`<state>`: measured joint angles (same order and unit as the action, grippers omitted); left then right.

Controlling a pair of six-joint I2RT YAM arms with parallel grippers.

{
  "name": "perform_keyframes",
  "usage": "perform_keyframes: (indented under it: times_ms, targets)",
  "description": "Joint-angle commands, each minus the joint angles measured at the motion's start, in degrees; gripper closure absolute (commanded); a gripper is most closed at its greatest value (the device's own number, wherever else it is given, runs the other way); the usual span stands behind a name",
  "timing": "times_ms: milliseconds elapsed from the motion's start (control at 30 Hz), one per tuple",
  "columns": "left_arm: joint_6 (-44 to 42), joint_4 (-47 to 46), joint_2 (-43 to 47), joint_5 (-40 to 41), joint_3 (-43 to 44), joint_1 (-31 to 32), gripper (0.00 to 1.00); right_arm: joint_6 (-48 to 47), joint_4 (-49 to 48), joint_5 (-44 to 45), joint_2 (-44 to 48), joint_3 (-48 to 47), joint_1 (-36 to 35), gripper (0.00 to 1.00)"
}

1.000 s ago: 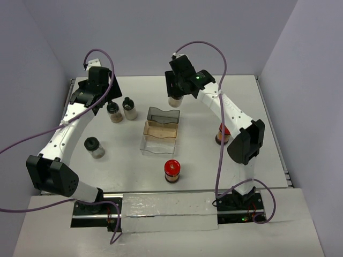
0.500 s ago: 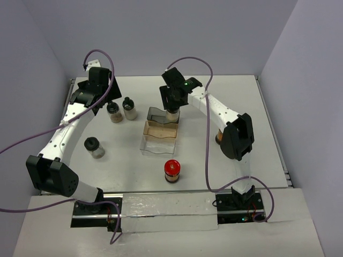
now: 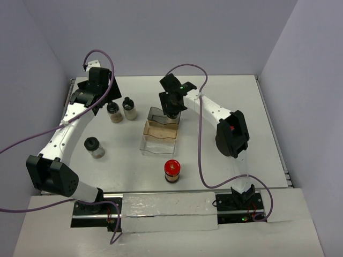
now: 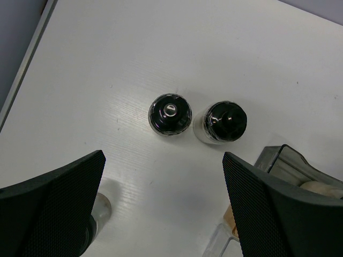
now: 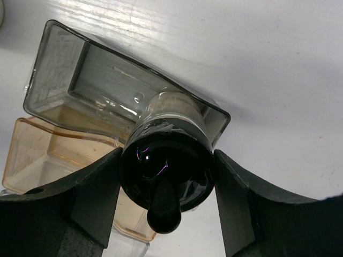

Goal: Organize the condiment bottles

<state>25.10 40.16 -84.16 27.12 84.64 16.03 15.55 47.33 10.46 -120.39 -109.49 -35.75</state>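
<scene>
**Right pincer grips a black-capped jar at the tray's grey end; left pincer wide over the desk**

Your right pincer (image 5: 167,184) is clamped on the black cap of a clear jar (image 5: 166,110) with pale contents, one finger on each side of the cap. The jar is upright at the far right corner of the tray (image 3: 155,145). Its glass body sits down among the walls of the smoky grey compartment (image 5: 64,69). You cannot tell whether its base touches the floor there. The amber compartment (image 5: 37,155) adjoins the grey one on the side toward the arm bases.

Your left pincer (image 4: 162,160) stands wide and holds nothing. It hovers above the desk (image 4: 214,48), to the left of the tray's far end. Past its fingertips a pair of black-capped jars stands upright, side by side and nearly touching. The inner jar (image 4: 225,120) is just beside the tray's grey end, and the outer jar (image 4: 170,114) is on its far side from the tray.

A lone black-capped jar (image 3: 95,146) stands well to the left of the tray, level with its near end. An amber-brown red-capped jar (image 3: 172,170) stands upright on the desk near the tray's near end, apart from it, on the side toward the arm bases.
</scene>
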Motion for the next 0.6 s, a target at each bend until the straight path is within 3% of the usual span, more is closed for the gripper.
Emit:
perform_keyframes:
  times_ms: [0, 133, 233, 567]
  targets:
    - [0.39, -0.17, 0.93, 0.51, 0.96, 0.14, 0.00, -0.08, -2.51, 0.46, -0.70, -0.64, 0.06, 0.40]
    - [-0.56, 0.03, 0.64, -1.78, 1.31, 0.14, 0.01, -0.08, -2.19, -0.40, -1.36, -0.98, 0.09, 0.15]
    - [-1.37, 0.73, -0.24, -5.35, 1.94, 0.14, 0.01, -0.08, -1.80, -0.70, -1.16, -1.36, 0.15, 0.03]
    - [-2.70, 5.28, -8.12, -8.64, 8.83, 2.27, 0.01, -0.08, 2.76, 0.78, 5.16, -7.30, 0.06, 0.00]
